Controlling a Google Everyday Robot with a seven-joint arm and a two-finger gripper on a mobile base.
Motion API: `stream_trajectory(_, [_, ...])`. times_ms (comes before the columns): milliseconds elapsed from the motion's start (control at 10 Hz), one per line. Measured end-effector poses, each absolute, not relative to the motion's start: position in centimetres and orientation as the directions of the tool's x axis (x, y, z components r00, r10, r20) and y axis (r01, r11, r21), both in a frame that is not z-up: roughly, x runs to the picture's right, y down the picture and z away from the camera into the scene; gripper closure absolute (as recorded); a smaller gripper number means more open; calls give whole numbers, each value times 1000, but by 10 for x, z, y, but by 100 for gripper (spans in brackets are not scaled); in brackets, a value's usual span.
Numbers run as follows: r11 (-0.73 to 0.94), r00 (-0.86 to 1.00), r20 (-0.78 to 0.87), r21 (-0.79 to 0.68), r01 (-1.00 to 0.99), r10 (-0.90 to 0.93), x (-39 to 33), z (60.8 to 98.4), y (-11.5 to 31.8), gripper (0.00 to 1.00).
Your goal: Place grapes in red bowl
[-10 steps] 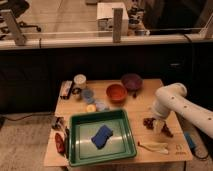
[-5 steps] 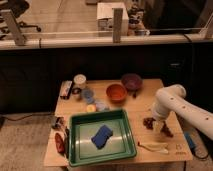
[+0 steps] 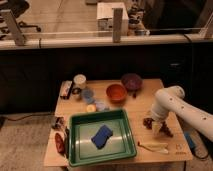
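Observation:
The grapes [image 3: 165, 132], a small dark red-purple bunch, lie on the wooden table [image 3: 142, 107] near its right edge. My gripper [image 3: 156, 126] points down at the end of the white arm [image 3: 172, 100] and sits right on the bunch, covering its middle. The red bowl [image 3: 116, 92], orange-red and round, stands at the back middle of the table, well to the left of and behind the gripper. Nothing shows inside it.
A dark purple bowl [image 3: 131, 81] stands just behind and to the right of the red one. A green tray [image 3: 80, 145] with a blue sponge [image 3: 102, 136] fills the front. A white cup [image 3: 79, 80] and small tubs stand back left. A pale long object [image 3: 154, 146] lies front right.
The arm has stayed over the grapes with hardly any shift. The grapes and bowls lie where they were.

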State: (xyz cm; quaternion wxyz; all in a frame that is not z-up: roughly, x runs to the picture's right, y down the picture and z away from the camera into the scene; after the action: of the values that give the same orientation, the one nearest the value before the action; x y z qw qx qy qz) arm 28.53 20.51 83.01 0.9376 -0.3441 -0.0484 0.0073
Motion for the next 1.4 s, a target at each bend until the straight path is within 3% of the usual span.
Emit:
stream_trajectory(300, [756,995,88,-654,19,52,284,831,208,33])
stream_trajectory(500, [755,995,88,-655,19,51,284,830,210,45])
stream_trajectory(800, [757,994,88,-653,15,57,284,831,213,53])
stream_trajectory(1000, [761,994,84,-649,6,64,284,830,217,66])
stream_trajectory(1200, [774,996,76,-633,7,53,286,819,207,91])
stream_trajectory(1400, [787,996,76,-616,10,47,284,804,188,96])
